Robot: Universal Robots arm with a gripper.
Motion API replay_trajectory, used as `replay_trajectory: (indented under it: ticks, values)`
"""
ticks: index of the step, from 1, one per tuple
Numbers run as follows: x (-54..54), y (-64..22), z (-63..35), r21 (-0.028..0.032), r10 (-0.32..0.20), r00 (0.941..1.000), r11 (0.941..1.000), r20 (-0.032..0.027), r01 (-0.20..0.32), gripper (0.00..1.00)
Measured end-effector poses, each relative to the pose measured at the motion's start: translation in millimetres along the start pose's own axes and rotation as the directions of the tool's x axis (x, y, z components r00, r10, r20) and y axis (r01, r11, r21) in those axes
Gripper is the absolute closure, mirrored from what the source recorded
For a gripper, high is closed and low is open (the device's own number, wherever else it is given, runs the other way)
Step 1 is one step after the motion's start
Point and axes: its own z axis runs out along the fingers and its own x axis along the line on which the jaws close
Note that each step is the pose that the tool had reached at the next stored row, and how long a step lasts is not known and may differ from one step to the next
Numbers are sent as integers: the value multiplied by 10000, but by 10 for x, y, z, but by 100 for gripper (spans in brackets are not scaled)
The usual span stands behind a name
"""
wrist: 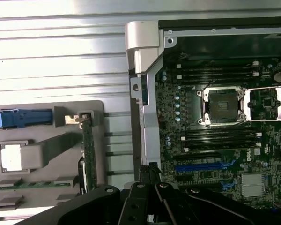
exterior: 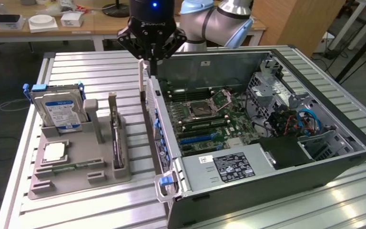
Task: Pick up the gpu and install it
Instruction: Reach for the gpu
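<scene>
The gpu is a thin dark card standing on edge in a slot of the grey holder, to the exterior view's left of the open computer case. In the wrist view the gpu shows edge-on, with its metal bracket end at the holder's rim. My gripper hangs over the far end of the case's left wall, up and away from the card, fingers shut with nothing between them. Its black fingers meet above the case wall. The blue expansion slots on the motherboard lie bare.
On the grey holder stand a silver hard drive with a blue clip, a processor chip and a memory stick. The case holds a power supply, a drive cage and cables. Everything rests on a ribbed metal table.
</scene>
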Motion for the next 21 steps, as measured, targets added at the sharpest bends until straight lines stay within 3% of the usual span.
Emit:
replay_trajectory:
  ticks: [21]
  values:
    - [129, -10, 0, 0, 0, 10000, 10000, 0, 0, 89]
